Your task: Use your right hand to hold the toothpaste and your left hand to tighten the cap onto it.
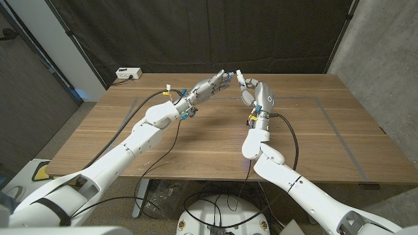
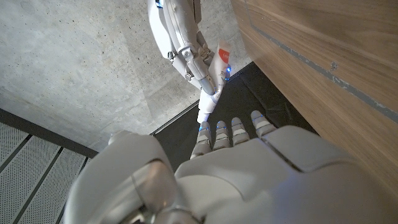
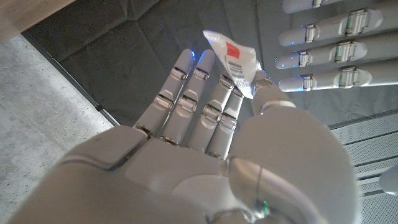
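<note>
My right hand (image 1: 258, 96) is raised over the table's far middle and holds a white toothpaste tube (image 1: 240, 76), its cap end pointing toward my left hand (image 1: 217, 83). In the left wrist view the right hand (image 2: 185, 45) grips the tube (image 2: 219, 61), and the white cap (image 2: 204, 116) points down at my left fingertips (image 2: 219, 129), close to them; contact cannot be told. The left fingers are straight and apart, holding nothing. In the right wrist view the tube's crimped end with a red patch (image 3: 234, 57) sticks up past my right hand (image 3: 205, 155), and the left fingers (image 3: 329, 50) lie beyond.
The wooden table (image 1: 196, 140) carries thin marked lines. A small white box (image 1: 128, 74) sits at its back left corner. A black curtain hangs behind and a concrete wall stands at the right.
</note>
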`<action>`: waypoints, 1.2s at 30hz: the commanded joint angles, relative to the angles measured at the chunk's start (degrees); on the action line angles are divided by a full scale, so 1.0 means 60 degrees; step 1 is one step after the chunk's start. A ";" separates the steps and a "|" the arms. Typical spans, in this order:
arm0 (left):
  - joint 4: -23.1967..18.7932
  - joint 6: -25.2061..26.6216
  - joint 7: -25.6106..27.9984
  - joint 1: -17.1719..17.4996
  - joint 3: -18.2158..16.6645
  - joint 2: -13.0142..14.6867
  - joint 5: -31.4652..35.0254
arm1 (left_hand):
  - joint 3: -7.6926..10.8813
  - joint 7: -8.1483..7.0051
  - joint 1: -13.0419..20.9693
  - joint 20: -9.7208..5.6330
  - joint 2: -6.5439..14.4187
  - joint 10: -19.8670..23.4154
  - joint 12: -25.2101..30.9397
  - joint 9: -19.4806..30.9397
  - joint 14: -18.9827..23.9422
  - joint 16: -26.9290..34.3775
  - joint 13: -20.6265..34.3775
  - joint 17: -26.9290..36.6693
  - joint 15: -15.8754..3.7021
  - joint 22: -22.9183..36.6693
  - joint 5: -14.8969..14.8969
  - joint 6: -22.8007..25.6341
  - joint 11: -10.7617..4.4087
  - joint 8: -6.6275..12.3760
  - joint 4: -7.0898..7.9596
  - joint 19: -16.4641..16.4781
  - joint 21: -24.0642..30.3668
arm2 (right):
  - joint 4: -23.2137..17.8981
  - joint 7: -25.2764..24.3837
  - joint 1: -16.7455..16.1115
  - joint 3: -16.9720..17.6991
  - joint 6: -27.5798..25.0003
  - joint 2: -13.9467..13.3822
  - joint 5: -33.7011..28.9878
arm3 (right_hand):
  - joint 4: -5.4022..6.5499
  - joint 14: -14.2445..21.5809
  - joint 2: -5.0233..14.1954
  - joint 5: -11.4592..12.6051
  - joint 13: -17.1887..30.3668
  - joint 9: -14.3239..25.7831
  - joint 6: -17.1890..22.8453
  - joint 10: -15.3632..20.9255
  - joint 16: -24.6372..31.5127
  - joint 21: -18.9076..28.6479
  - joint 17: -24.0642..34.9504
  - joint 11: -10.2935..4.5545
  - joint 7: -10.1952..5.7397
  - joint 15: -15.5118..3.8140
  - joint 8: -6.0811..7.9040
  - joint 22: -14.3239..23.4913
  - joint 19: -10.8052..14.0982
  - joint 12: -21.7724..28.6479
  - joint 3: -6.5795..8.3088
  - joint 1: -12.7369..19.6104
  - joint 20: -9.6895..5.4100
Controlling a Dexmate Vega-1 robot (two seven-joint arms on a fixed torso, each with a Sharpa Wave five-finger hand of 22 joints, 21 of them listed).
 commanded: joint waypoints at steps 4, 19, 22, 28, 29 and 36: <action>-0.0018 0.0016 -0.0033 -0.0059 0.0039 0.0014 0.0068 | -0.0005 -0.0012 0.0097 0.0036 0.0018 0.0025 0.0055 0.0012 0.0056 0.0023 0.0019 -0.0011 0.0031 -0.0002 0.0026 0.0068 0.0020 0.0075 -0.0063 0.0029 0.0055 | -0.0182 -0.0071 -0.0055 -0.0120 0.0106 -0.0138 -0.0046 | 0.0009 0.0109 0.0079 0.0057 0.0045 0.0042 0.0238 0.0074 -0.0004 0.0068 0.0036 -0.0011 -0.0181 -0.0538 0.0009 0.0010 -0.0052 -0.0051 0.0077 0.0029 -0.0750; 0.0136 -0.0062 -0.0172 -0.0228 0.0138 -0.0114 0.0131 | -0.0005 -0.0049 0.0112 0.0042 0.0026 0.0016 0.0047 0.0011 0.0053 0.0017 0.0018 -0.0010 0.0038 -0.0002 0.0020 0.0060 0.0018 0.0067 -0.0067 0.0018 0.0054 | -0.0261 -0.0059 -0.0183 -0.0108 0.0086 -0.0151 -0.0111 | 0.0016 0.0117 0.0075 0.0055 0.0047 0.0044 0.0266 0.0121 -0.0005 0.0068 0.0037 0.0027 -0.0212 -0.0535 -0.0010 0.0004 -0.0052 -0.0060 0.0074 0.0012 -0.0753; 0.0119 -0.0022 -0.0171 -0.0238 0.0146 -0.0110 0.0128 | -0.0004 -0.0092 0.0117 0.0024 0.0028 0.0000 0.0040 0.0011 0.0055 0.0015 0.0017 -0.0010 0.0040 -0.0002 0.0017 0.0040 0.0011 0.0058 -0.0068 0.0019 0.0055 | -0.0237 -0.0030 -0.0177 -0.0115 0.0114 -0.0167 -0.0107 | 0.0018 0.0118 0.0076 0.0054 0.0047 0.0044 0.0274 0.0125 -0.0005 0.0069 0.0038 0.0012 -0.0202 -0.0534 -0.0009 0.0004 -0.0049 -0.0061 0.0074 0.0010 -0.0756; 0.0146 -0.0013 -0.0181 -0.0280 0.0175 -0.0136 0.0160 | -0.0003 -0.0244 0.0133 0.0017 0.0033 0.0014 0.0044 0.0010 0.0054 0.0011 0.0017 -0.0011 0.0082 -0.0003 0.0013 0.0065 0.0021 0.0065 -0.0074 0.0017 0.0056 | -0.0229 -0.0006 -0.0193 -0.0120 0.0176 -0.0178 -0.0081 | 0.0019 0.0131 0.0076 0.0055 0.0048 0.0045 0.0282 0.0127 -0.0002 0.0071 0.0038 -0.0018 -0.0174 -0.0536 -0.0019 0.0002 -0.0045 -0.0073 0.0075 0.0006 -0.0756; 0.0141 0.0001 -0.0171 -0.0285 0.0179 -0.0136 0.0170 | -0.0003 -0.0254 0.0135 0.0009 0.0034 0.0018 0.0045 0.0010 0.0052 0.0010 0.0017 -0.0011 0.0085 -0.0003 0.0012 0.0073 0.0014 0.0068 -0.0074 0.0014 0.0055 | -0.0232 -0.0018 -0.0199 -0.0123 0.0211 -0.0181 -0.0080 | 0.0020 0.0132 0.0076 0.0055 0.0048 0.0046 0.0273 0.0127 -0.0002 0.0069 0.0038 -0.0023 -0.0178 -0.0535 -0.0025 0.0002 -0.0050 -0.0075 0.0074 0.0004 -0.0754; 0.0182 -0.0021 -0.0176 -0.0333 0.0206 -0.0179 0.0206 | -0.0002 -0.0256 0.0148 0.0009 0.0038 0.0019 0.0044 0.0010 0.0055 0.0008 0.0016 -0.0011 0.0089 -0.0003 0.0008 0.0091 0.0017 0.0072 -0.0078 0.0008 0.0054 | -0.0366 -0.0078 -0.0273 -0.0121 0.0335 -0.0224 -0.0149 | 0.0017 0.0130 0.0077 0.0055 0.0050 0.0047 0.0280 0.0105 -0.0008 0.0071 0.0037 -0.0024 -0.0175 -0.0543 -0.0037 0.0001 -0.0046 -0.0096 0.0079 0.0007 -0.0753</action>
